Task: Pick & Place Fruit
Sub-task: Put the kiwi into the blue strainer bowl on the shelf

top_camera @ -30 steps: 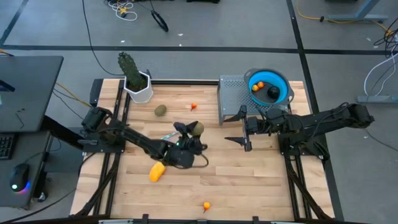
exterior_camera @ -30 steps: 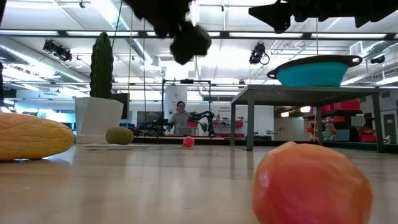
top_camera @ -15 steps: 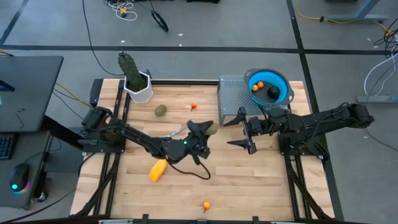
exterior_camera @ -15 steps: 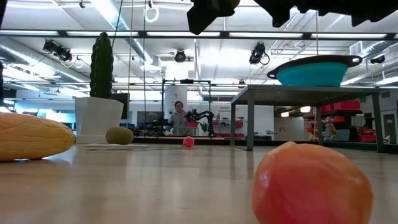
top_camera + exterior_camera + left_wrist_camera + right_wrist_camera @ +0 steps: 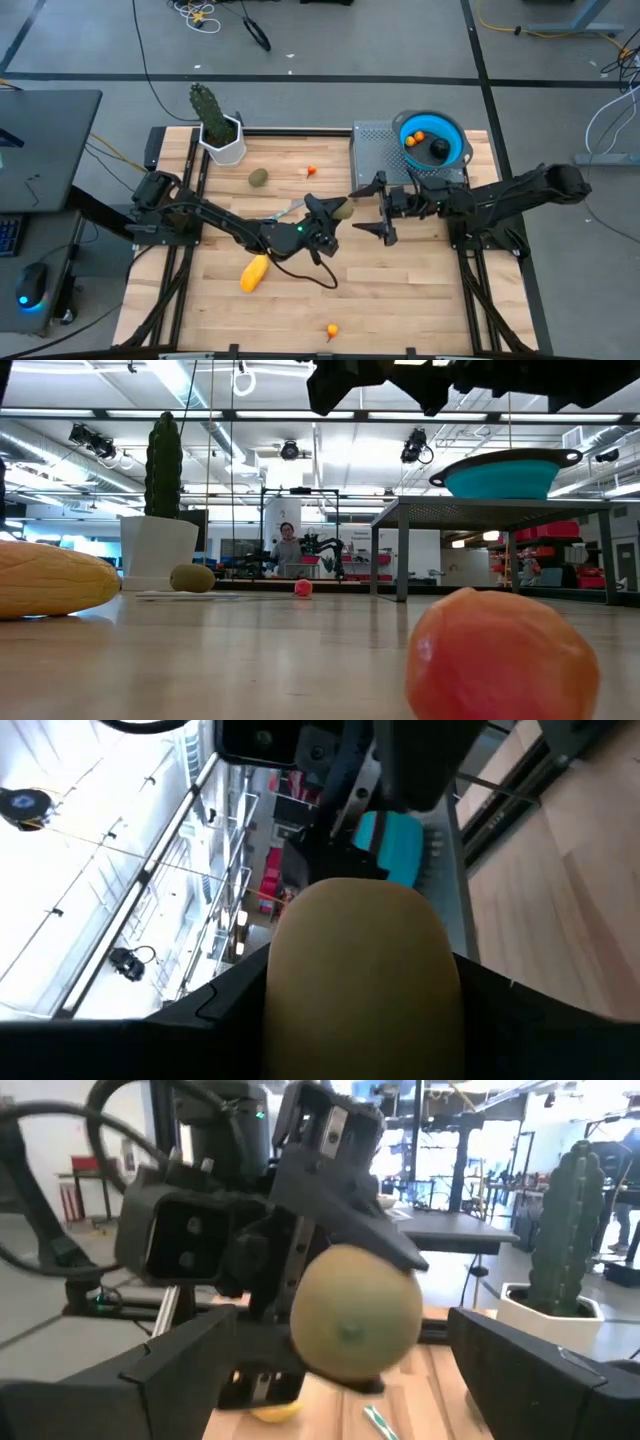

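Note:
An olive-green oval fruit [image 5: 344, 211] hangs above the table's middle with my left gripper [image 5: 334, 213] shut on it. My right gripper [image 5: 362, 211] stands open and level, facing it from the table's right. In the right wrist view the fruit [image 5: 355, 1315] sits just ahead of the two spread fingers, which do not touch it. A yellow oblong fruit [image 5: 253, 273], another olive oval [image 5: 258, 178] and two tiny orange fruits [image 5: 312, 171] [image 5: 331, 329] lie on the table. A dark round fruit [image 5: 439, 149] and two small orange ones [image 5: 416, 138] lie in the blue bowl [image 5: 455, 135]. My left gripper pinches the olive fruit by its two opposite sides [image 5: 285, 980] between its two fingers [image 5: 225, 1010]. The fingers come level from the table's left, pointing at my right gripper. The fruit is lifted clear of the table, its free end [image 5: 350, 1330] sticking out past the fingers.
The blue bowl stands on a grey metal rack [image 5: 372, 155] at the far right. A cactus in a white pot [image 5: 218, 125] stands at the far left. A knife [image 5: 285, 212] lies partly under my left arm. A person shows far off in the low view.
My left gripper has risen and swung toward the table's right with the olive fruit, rolling as it went, then held still. My right gripper has come toward the table's left, up to the fruit, staying open.

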